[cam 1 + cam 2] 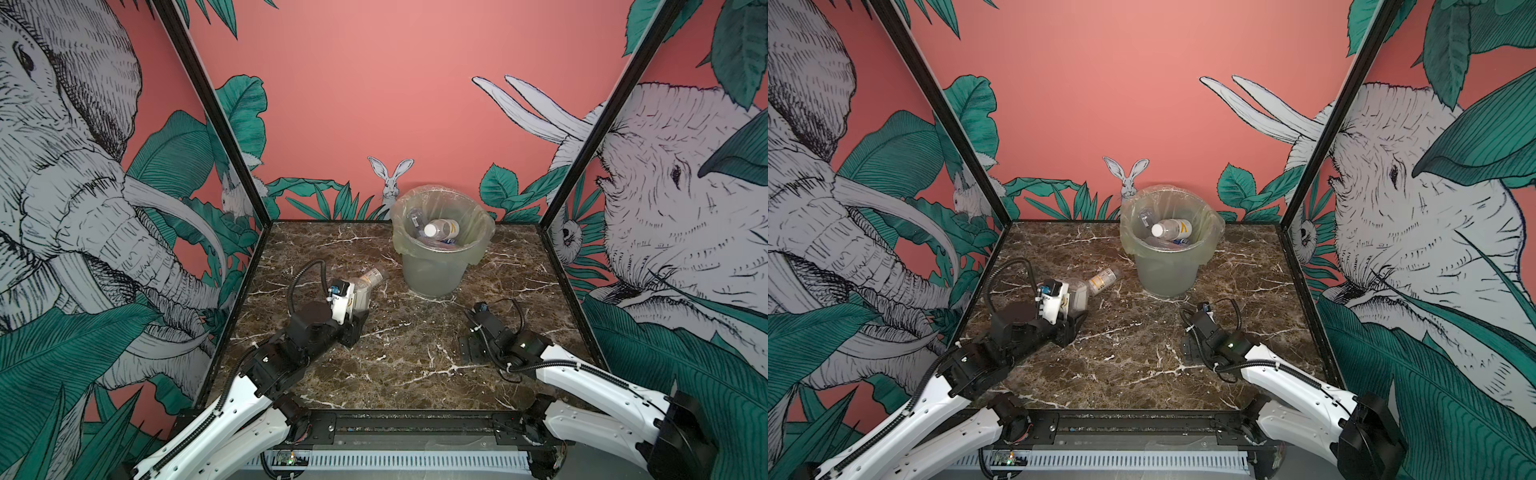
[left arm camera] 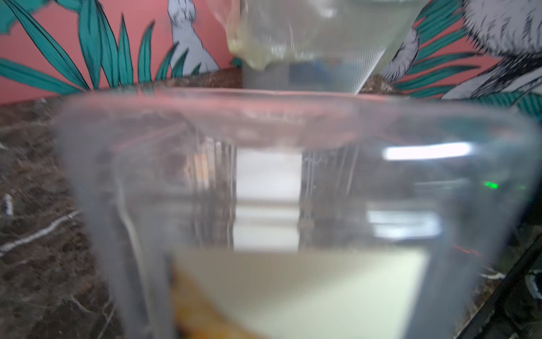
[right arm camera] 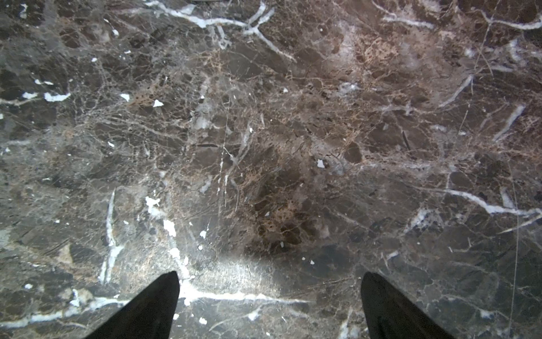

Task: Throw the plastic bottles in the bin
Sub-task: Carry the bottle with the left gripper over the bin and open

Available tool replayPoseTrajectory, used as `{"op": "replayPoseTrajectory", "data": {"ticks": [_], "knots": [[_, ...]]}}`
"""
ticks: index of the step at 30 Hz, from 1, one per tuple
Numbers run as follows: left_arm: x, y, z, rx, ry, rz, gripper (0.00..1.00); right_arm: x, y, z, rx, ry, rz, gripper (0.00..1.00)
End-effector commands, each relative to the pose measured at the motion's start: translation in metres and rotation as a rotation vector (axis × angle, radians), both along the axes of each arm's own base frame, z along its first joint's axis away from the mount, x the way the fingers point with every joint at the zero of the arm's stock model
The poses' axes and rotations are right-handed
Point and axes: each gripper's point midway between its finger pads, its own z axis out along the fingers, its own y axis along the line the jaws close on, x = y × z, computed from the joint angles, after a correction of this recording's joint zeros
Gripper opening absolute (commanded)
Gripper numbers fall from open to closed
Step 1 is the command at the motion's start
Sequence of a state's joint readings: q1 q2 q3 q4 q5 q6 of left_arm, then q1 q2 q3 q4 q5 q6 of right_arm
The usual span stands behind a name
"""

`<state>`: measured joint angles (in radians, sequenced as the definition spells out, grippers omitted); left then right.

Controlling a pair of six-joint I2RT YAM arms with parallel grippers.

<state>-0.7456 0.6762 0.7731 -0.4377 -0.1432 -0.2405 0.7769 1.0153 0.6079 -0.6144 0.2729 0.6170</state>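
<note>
Bottle (image 1: 371, 277), clear with a yellowish label (image 1: 1100, 282), sits clamped in the left gripper (image 1: 354, 311) left of centre in both top views, over the marble table (image 1: 407, 361), its far end pointing toward the bin (image 1: 434, 272), which stands apart from it at upper centre near the back wall (image 1: 374, 104). More bottles (image 1: 441, 228) lie piled inside the bin, a white-capped one on top. Right gripper (image 3: 269, 277), low and right of centre in the top views, hangs close over bare marble with its jaws wide apart, and the left wrist view is filled by the blurred clear bottle.
</note>
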Motion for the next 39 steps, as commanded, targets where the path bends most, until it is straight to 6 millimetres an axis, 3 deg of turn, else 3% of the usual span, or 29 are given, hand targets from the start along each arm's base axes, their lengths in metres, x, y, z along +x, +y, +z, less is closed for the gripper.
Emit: {"op": "replayPoseTrajectory", "data": {"ticks": [1, 3, 6, 9, 11, 14, 19, 23, 27, 30, 35, 39], "knots": [[0.016, 0.000, 0.086, -0.051, -0.174, 0.047, 0.46, 0.002, -0.003, 0.010, 0.001, -0.030, -0.006, 0.99], [0.030, -0.019, 0.127, -0.087, -0.237, 0.014, 0.46, 0.002, -0.003, 0.011, 0.002, -0.035, -0.008, 0.99], [0.057, -0.064, 0.182, -0.116, -0.304, -0.077, 0.46, 0.002, -0.005, 0.014, 0.004, -0.046, -0.010, 0.99], [0.093, -0.121, 0.216, -0.141, -0.321, -0.181, 0.48, 0.001, -0.006, 0.017, 0.012, -0.057, -0.015, 0.99], [0.119, -0.159, 0.218, -0.137, -0.288, -0.238, 0.49, 0.001, -0.008, 0.020, 0.015, -0.064, -0.021, 0.99], [0.152, -0.204, 0.203, -0.112, -0.216, -0.297, 0.57, -0.002, -0.014, 0.024, 0.015, -0.077, -0.034, 0.99], [0.179, -0.244, 0.183, -0.115, -0.157, -0.372, 0.99, -0.006, -0.021, 0.029, 0.022, -0.093, -0.048, 0.99], [0.178, -0.237, 0.185, -0.105, -0.165, -0.368, 0.99, -0.008, -0.023, 0.028, 0.021, -0.086, -0.053, 0.99], [0.161, -0.204, 0.208, -0.119, -0.260, -0.297, 1.00, -0.009, -0.022, 0.025, 0.037, -0.084, -0.055, 0.99], [0.147, -0.185, 0.213, -0.110, -0.289, -0.272, 0.99, -0.008, -0.019, 0.026, 0.045, -0.084, -0.053, 0.99], [0.128, -0.159, 0.211, -0.080, -0.294, -0.243, 1.00, 0.000, -0.007, 0.033, 0.061, -0.089, -0.030, 0.99], [0.122, -0.131, 0.189, -0.004, -0.262, -0.181, 0.99, 0.008, 0.003, 0.044, 0.074, -0.095, -0.014, 0.99]]}}
